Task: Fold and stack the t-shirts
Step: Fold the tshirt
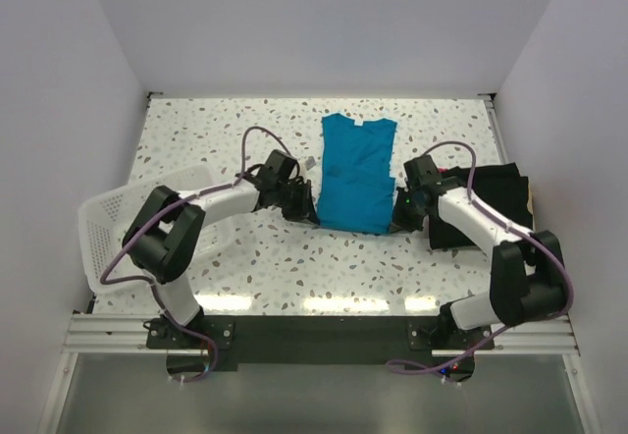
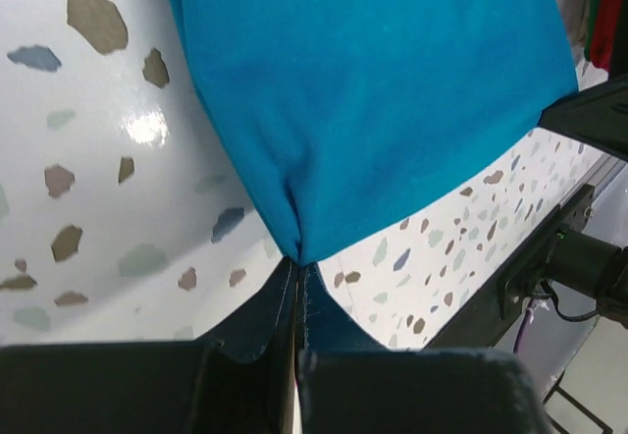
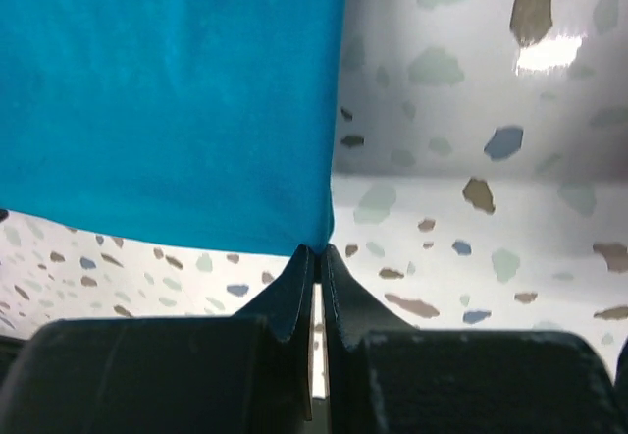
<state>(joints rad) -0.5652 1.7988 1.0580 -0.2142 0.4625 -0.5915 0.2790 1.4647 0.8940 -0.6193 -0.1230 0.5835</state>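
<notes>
A teal-blue t-shirt (image 1: 355, 173) lies lengthwise on the speckled table, folded into a narrow strip with its collar at the far end. My left gripper (image 1: 307, 208) is shut on the near left corner of its hem (image 2: 299, 247). My right gripper (image 1: 400, 214) is shut on the near right corner (image 3: 319, 241). In both wrist views the cloth (image 2: 373, 81) (image 3: 167, 90) runs away from the pinched tips. A black t-shirt (image 1: 491, 203) lies folded at the right edge, partly under my right arm.
A white mesh basket (image 1: 113, 223) sits upright at the table's left edge beside my left arm. A small white tag or scrap (image 1: 308, 162) lies left of the teal shirt. Walls close the table on three sides.
</notes>
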